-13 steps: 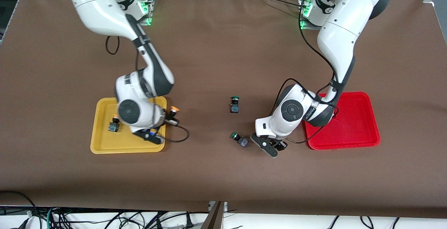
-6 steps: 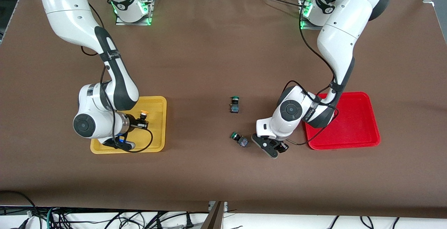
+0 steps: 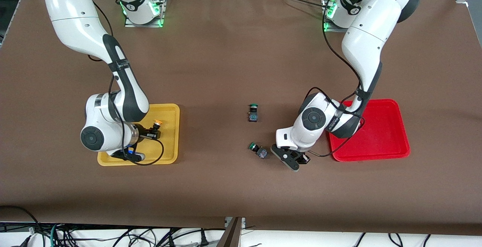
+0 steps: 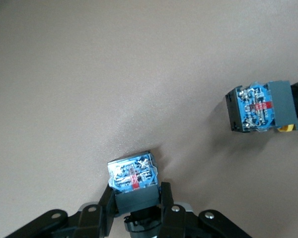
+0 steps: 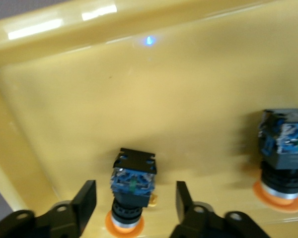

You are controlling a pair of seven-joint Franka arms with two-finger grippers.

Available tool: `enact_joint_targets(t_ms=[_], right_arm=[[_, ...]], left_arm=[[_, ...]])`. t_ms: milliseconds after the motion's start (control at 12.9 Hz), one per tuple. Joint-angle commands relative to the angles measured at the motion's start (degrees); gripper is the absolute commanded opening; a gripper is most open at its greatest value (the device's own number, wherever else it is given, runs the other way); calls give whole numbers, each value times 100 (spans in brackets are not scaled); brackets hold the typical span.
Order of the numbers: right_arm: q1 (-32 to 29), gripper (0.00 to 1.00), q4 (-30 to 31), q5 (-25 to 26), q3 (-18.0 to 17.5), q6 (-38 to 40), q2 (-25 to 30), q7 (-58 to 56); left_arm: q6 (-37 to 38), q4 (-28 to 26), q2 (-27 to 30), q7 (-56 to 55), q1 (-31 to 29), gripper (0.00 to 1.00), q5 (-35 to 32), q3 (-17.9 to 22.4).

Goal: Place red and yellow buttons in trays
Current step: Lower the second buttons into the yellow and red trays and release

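My right gripper (image 3: 152,131) is open inside the yellow tray (image 3: 170,147). A yellow-capped button (image 3: 156,123) sits between its fingers, which do not touch it; it also shows in the right wrist view (image 5: 133,184) on the tray floor (image 5: 139,99). A second yellow-capped button (image 5: 284,148) stands beside it, hidden by the arm in the front view. My left gripper (image 3: 300,159) is shut on a button with a blue base (image 4: 133,173), cap hidden, low over the table beside the red tray (image 3: 380,134). No other red button shows.
Two green-capped buttons are on the brown table between the trays: both on their sides, one close to my left gripper, its base showing in the left wrist view (image 4: 260,106). My left arm covers one corner of the red tray.
My right gripper carried the yellow button from just outside the tray's edge to over the tray floor, and its fingers now stand apart from it. My left arm has barely moved.
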State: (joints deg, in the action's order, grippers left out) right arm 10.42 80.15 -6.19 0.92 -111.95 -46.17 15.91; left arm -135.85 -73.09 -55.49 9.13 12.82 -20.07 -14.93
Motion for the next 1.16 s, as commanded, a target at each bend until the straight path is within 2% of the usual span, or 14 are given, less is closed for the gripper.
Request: enact_joint_targets(t_ms=[0, 310, 465, 620, 853, 1086], right_arm=[[-40, 100, -148, 721, -13, 103, 291, -123], [-58, 100, -175, 795, -13, 700, 907, -132], [-92, 100, -175, 777, -4, 771, 1232, -132], [-102, 100, -184, 786, 22, 1261, 1548, -141], [-346, 100, -421, 769, 83, 1964, 1935, -1043], [-576, 100, -405, 803, 5, 2160, 2549, -1205]], left_arm=[[783, -91, 432, -480, -7, 8, -59, -36], [2436, -91, 960, -860, -95, 10, -76, 16], [3053, -91, 996, -537, -436, 9, -155, 8], [3064, -91, 1040, 409, -796, 8, -155, 17], [3012, -91, 1023, 1571, -1429, 8, -155, 8], [2968, -196, 935, 2180, -1853, 7, -94, -1]])
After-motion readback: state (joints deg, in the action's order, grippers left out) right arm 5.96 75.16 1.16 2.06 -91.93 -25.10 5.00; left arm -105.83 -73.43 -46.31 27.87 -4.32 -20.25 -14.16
